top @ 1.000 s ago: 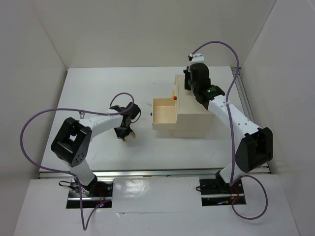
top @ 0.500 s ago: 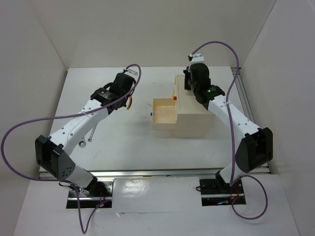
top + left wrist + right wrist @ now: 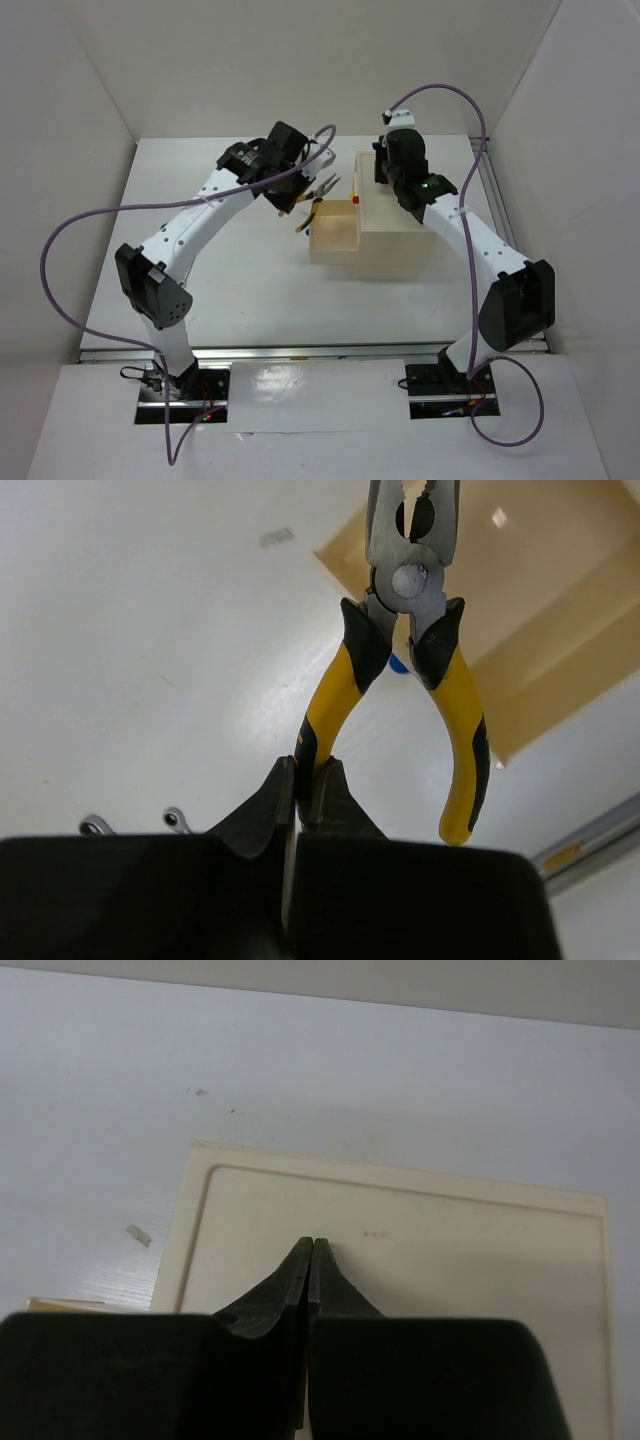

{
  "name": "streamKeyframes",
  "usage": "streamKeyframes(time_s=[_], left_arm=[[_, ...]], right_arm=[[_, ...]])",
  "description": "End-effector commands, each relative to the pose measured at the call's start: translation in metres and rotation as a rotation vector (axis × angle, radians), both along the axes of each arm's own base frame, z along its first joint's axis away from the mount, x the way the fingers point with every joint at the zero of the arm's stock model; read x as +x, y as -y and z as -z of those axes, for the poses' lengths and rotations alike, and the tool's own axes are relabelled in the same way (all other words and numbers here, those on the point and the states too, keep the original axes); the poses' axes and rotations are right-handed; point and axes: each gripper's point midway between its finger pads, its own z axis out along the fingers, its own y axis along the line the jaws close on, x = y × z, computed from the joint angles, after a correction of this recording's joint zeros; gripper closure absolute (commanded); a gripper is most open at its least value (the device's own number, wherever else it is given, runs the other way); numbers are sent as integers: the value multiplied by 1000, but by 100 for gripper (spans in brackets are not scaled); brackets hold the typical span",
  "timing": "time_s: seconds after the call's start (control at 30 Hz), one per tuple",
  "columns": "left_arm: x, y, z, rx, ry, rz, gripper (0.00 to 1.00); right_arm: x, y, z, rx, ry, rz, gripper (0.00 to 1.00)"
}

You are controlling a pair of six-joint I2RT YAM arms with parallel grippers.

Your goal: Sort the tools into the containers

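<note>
My left gripper (image 3: 310, 767) is shut on one yellow-black handle of the pliers (image 3: 405, 620), which hang over the far left corner of the open pale wooden drawer (image 3: 570, 620). From above, the left gripper (image 3: 295, 198) holds the pliers (image 3: 318, 200) at the left rim of that drawer (image 3: 335, 245). Two silver wrench ends (image 3: 95, 826) lie on the table behind. My right gripper (image 3: 309, 1244) is shut and empty, hovering just above the flat top of the beige box (image 3: 420, 1250).
The beige box (image 3: 395, 235) stands right of centre, with a red knob (image 3: 356, 199) above the open drawer and a blue knob (image 3: 398, 664) on the drawer's front, at its left. White walls close in the table on three sides. A purple cable loops off each arm.
The left arm has lifted the pliers from the table at the left and swung them right and away, up to the open drawer. The right arm has not moved.
</note>
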Motion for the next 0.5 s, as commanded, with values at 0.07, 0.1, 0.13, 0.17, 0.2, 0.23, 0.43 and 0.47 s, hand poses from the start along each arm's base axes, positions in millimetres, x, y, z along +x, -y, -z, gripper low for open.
streamKeyframes(time_s=[0.07, 0.1, 0.13, 0.17, 0.2, 0.23, 0.43, 0.47], left_arm=[[-20, 2, 20, 70, -112, 31, 100], [-20, 0, 28, 86, -131, 12, 100], [-23, 4, 34, 98, -146, 22, 100], [-27, 6, 35, 104, -153, 33, 100], [-26, 7, 39, 110, -162, 33, 100], [-25, 7, 43, 116, -169, 33, 100], [-23, 13, 46, 160, -169, 36, 100], [-22, 19, 48, 161, -168, 45, 100]], right_arm=[[-50, 11, 92, -122, -336, -38, 100], [-50, 11, 92, -122, -336, -38, 100], [-50, 11, 92, -122, -336, -38, 100], [-50, 11, 92, -122, -336, -38, 100], [-50, 11, 92, -122, -336, -38, 100], [-50, 11, 92, -122, -336, -38, 100], [-50, 11, 88, -119, -328, -38, 100], [-50, 11, 88, -119, -328, -38, 100]])
